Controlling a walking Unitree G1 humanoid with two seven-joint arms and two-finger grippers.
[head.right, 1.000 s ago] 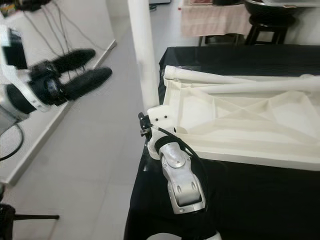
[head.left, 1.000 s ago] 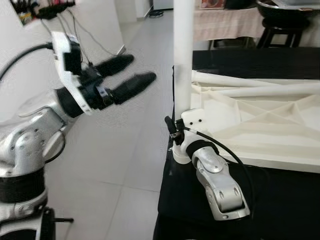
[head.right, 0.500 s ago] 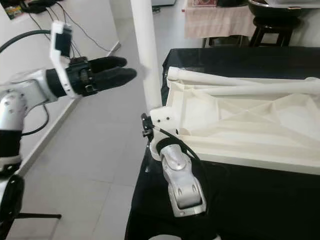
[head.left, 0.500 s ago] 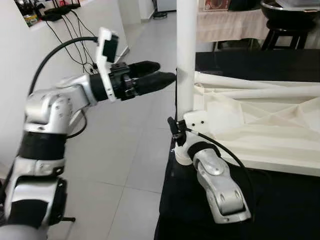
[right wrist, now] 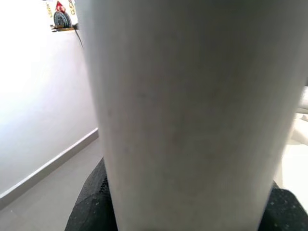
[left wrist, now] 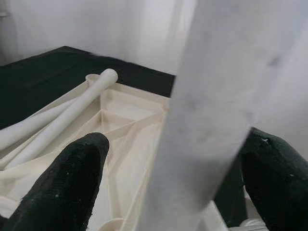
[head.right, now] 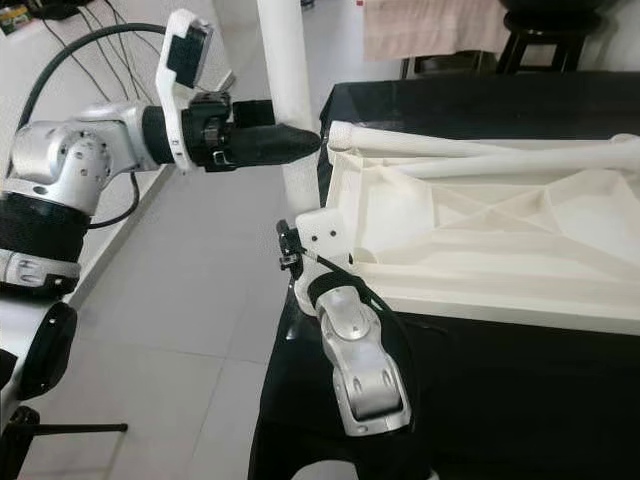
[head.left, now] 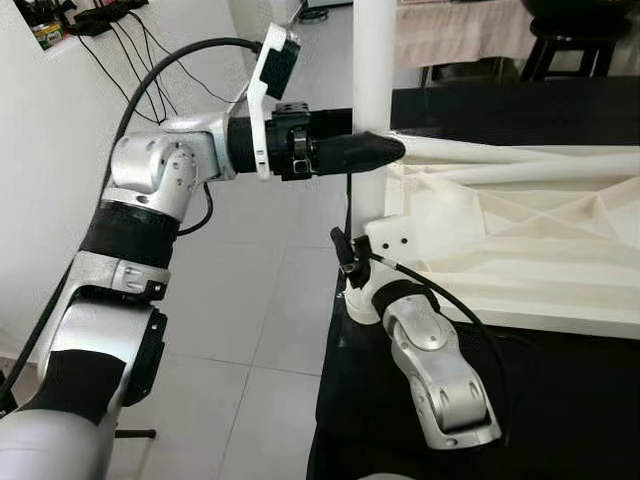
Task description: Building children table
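Observation:
The white table top (head.left: 520, 250) lies upside down on a black-covered table (head.left: 560, 400). One white table leg (head.left: 370, 70) stands upright in its near left corner. My right gripper (head.left: 358, 288) is at the foot of that leg and shut on it; in the right wrist view the leg (right wrist: 187, 110) sits close between the black pads (right wrist: 91, 207). My left gripper (head.left: 385, 150) reaches in from the left at mid-height, open, one finger on each side of the leg (left wrist: 211, 96). Two loose legs (head.left: 520, 160) lie on the table top.
Tiled floor (head.left: 260, 300) lies to the left of the table edge, with a white wall and cables (head.left: 130, 60) beyond it. A dark stool (head.left: 560, 50) and a cloth-covered table (head.left: 450, 30) stand at the back.
My left arm has swung right from over the floor to the upright leg, and its fingers now straddle it. The right arm has stayed at the foot of the leg.

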